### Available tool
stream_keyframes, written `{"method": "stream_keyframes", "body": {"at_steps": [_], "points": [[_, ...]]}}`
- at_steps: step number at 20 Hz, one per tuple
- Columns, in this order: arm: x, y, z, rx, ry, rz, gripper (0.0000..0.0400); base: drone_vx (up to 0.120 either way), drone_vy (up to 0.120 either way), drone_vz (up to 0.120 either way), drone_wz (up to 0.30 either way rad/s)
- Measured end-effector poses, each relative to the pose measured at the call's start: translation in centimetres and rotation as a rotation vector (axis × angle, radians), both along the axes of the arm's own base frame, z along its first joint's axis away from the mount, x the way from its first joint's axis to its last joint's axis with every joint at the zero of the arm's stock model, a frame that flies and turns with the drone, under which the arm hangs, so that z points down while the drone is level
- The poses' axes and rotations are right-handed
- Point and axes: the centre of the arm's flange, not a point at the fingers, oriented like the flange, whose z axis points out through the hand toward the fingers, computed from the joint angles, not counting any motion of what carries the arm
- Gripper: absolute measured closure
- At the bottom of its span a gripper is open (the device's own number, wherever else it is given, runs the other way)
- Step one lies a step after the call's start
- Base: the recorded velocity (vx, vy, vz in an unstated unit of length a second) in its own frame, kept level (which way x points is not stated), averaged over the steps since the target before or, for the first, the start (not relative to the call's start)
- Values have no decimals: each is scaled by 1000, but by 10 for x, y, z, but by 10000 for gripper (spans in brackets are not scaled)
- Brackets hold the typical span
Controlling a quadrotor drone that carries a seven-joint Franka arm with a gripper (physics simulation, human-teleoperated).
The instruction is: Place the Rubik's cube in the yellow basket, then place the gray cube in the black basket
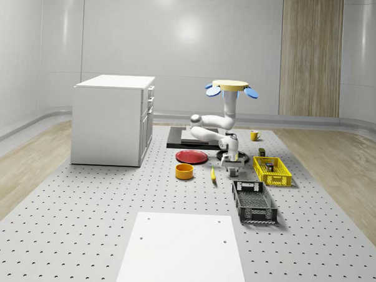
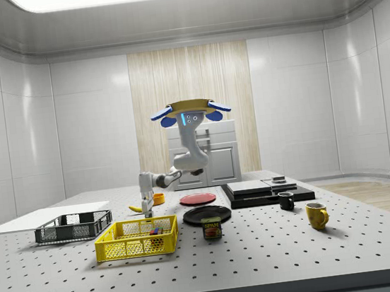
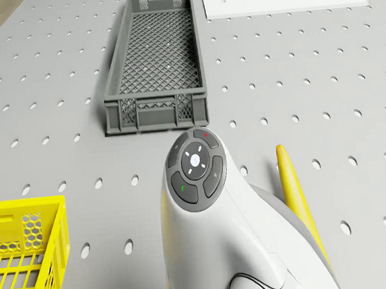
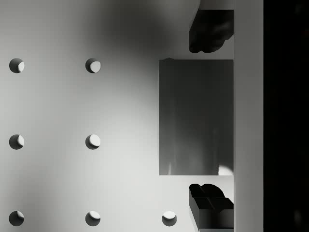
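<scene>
Gripper point(image 4: 210, 118) is wide open and straddles the gray cube point(image 4: 195, 116): one finger on each of two opposite faces, with a thin gap on both sides, so no contact and nothing held. Cube sits flat on the perforated table point(image 1: 78, 223) directly under the wrist, centred between the fingers. My read is that the closing axis already lines up with it, so closing is all that's needed, no lateral correction. In the whole-scene view the gripper point(image 1: 231, 163) is down at table level right of centre, and the drone point(image 1: 231, 86) hovers above it in the upper-centre with the arm folded down. Black basket point(image 1: 254, 203) lies lower-right of the gripper and near it, long axis running toward the frame's bottom edge, with its short end wall facing the arm. The carry after lift should therefore be short and go over that end wall. Yellow basket point(image 1: 272, 171) is just right of the gripper. In the side view, a multicoloured block inside it looks like the Rubik's cube point(image 2: 153, 231), so I judge step one done. Count: one gray cube, one Rubik's cube, two baskets (one yellow, one black). Clutter: one banana point(image 3: 299, 196) just beside the arm, one red plate point(image 1: 192, 156), one yellow bowl point(image 1: 184, 171).
</scene>
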Motion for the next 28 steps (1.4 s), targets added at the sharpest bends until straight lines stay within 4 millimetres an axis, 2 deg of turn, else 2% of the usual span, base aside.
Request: {"method": "stream_keyframes", "body": {"at_steps": [4,7,12,18,28], "points": [[0,0,4,0,0,0,0,0,0,0,0],[1,0,6,0,0,0,79,0,0,0,0],[1,0,7,0,0,0,130,0,0,0,0],[1,0,7,0,0,0,145,0,0,0,0],[1,0,7,0,0,0,149,0,0,0,0]]}}
